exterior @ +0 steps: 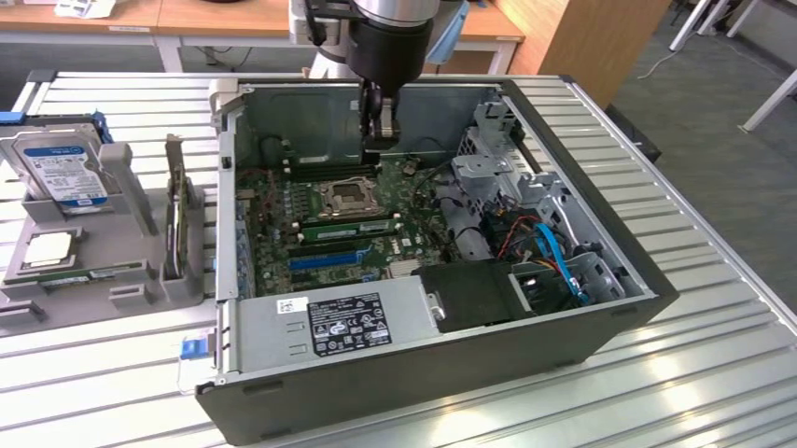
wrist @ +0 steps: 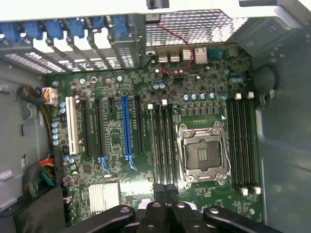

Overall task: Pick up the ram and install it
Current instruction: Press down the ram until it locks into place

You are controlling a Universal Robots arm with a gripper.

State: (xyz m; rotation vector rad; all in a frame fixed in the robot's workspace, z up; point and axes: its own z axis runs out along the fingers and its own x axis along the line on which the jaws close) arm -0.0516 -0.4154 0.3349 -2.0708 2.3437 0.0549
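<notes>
I see the closed gripper (exterior: 377, 126) held clear of the flat green ram stick (exterior: 339, 168) in the green motherboard (wrist: 146, 141); any tilt risks 1 unlatched end.

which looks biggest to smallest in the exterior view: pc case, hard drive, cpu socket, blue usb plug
1. pc case
2. hard drive
3. cpu socket
4. blue usb plug

The hard drive and socket are fairly close; camera distance may skew that.
</notes>
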